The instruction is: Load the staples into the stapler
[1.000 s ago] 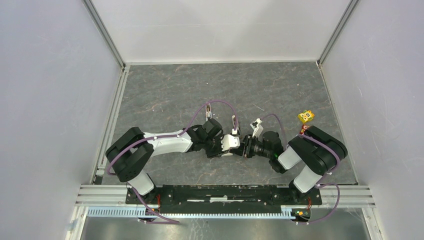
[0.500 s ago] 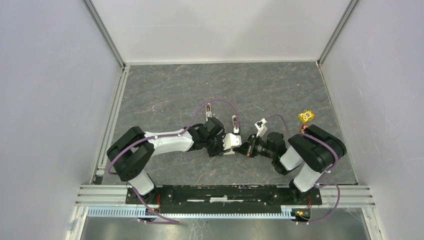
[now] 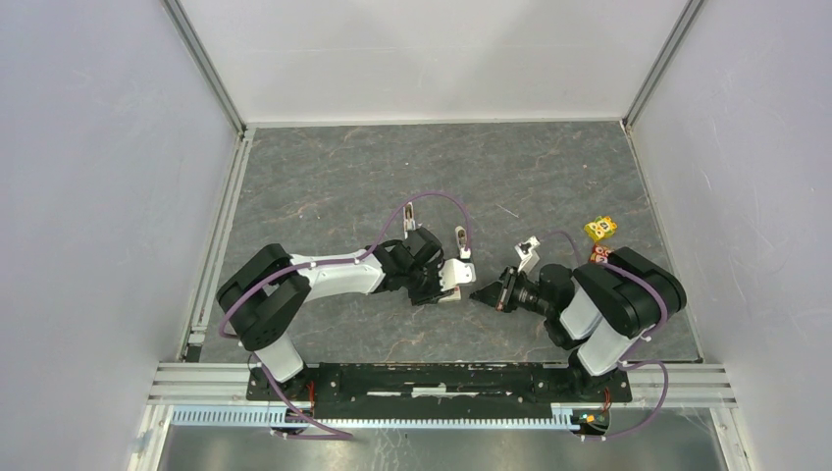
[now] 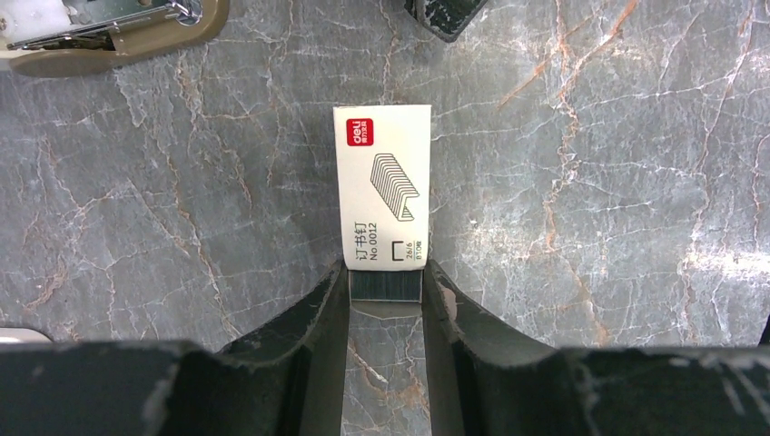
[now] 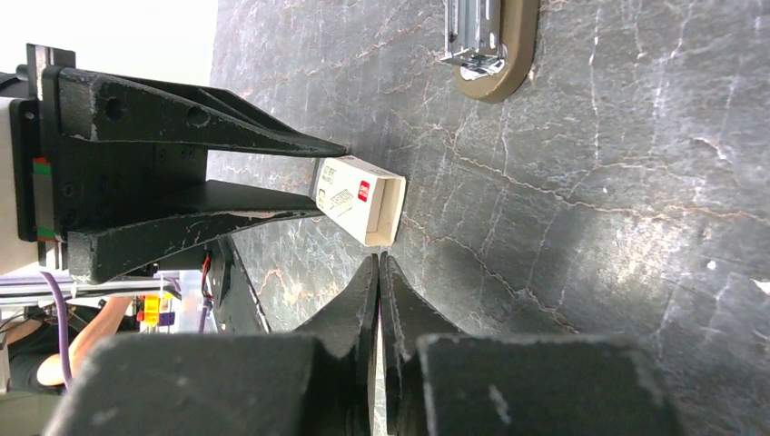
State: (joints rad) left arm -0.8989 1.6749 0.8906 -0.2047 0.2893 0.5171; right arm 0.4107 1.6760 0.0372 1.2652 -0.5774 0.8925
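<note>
Pinching one end of the whitish staple box is the left tool, with the box flat near the middle of the grey marbled surface and a dark strip of staples showing at the gripped end. The right tool is pressed together and empty, tips just beside the box, and the tan stapler lies at 11 o'clock of the box in the left wrist view. White walls enclose the surface, with a yellow cube at 3 o'clock.
</note>
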